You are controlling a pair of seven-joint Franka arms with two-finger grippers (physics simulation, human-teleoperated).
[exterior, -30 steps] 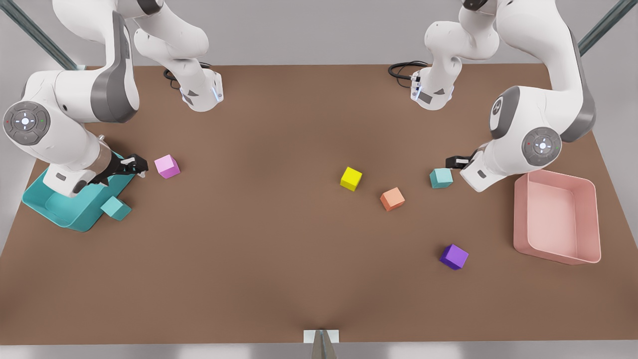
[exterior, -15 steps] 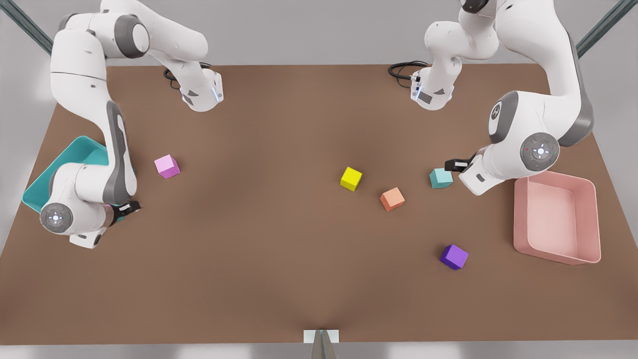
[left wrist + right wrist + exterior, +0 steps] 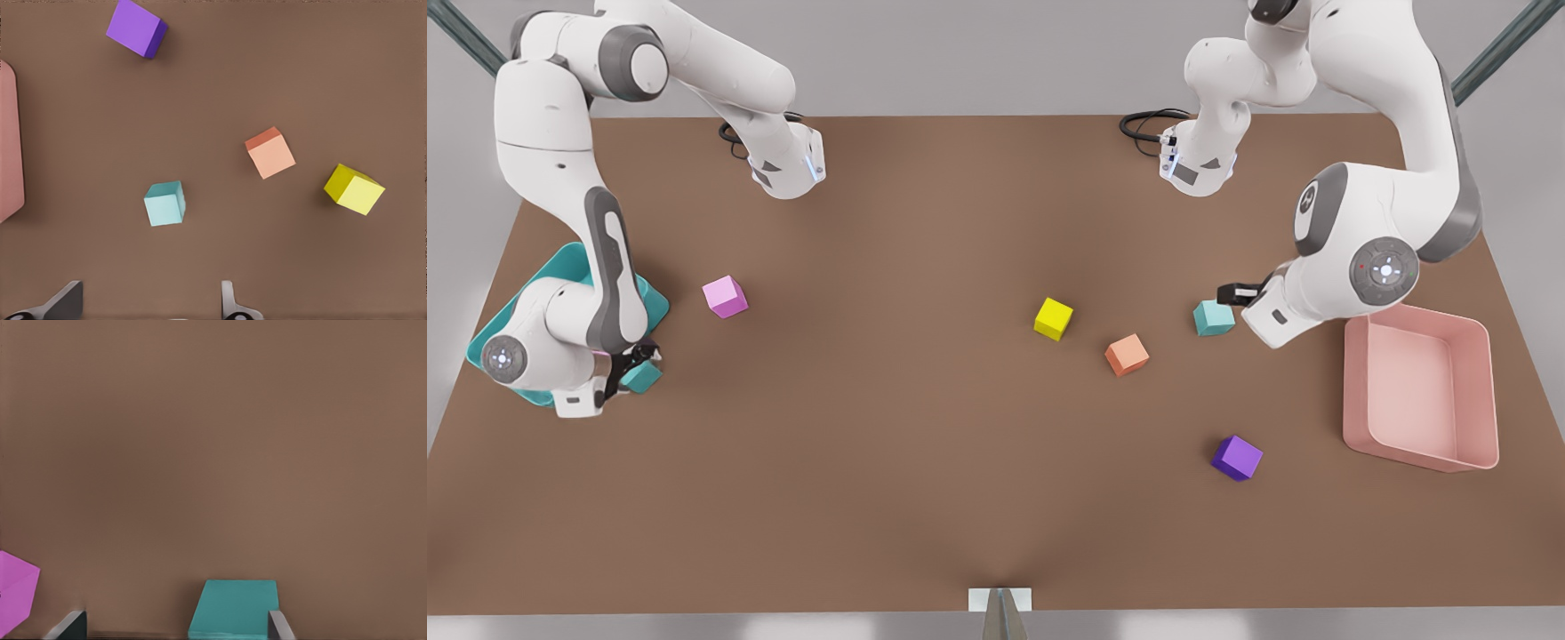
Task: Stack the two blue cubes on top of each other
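Note:
One blue cube [image 3: 1214, 317] lies on the brown table toward the front view's right, and it appears as a light teal cube [image 3: 165, 203] in the left wrist view. My left gripper [image 3: 1232, 293] hovers just behind it, open [image 3: 148, 303], with the cube ahead of the fingertips and apart from them. The other blue cube [image 3: 643, 377] sits at the front view's left beside the teal bin. My right gripper [image 3: 630, 366] is low over it and open [image 3: 177, 628]. That cube [image 3: 233, 608] stands between the fingers, close against one finger [image 3: 280, 625].
A teal bin [image 3: 569, 264] lies under the right arm at the front view's left edge. A pink bin [image 3: 1352, 382] is at the front view's right. A pink cube [image 3: 725, 296], a yellow cube [image 3: 1054, 318], an orange cube [image 3: 1127, 355] and a purple cube [image 3: 1237, 458] are scattered about.
The right arm swung off the teal bin toward the table's front and came down around its blue cube. The left arm only shifted slightly beside the other cube.

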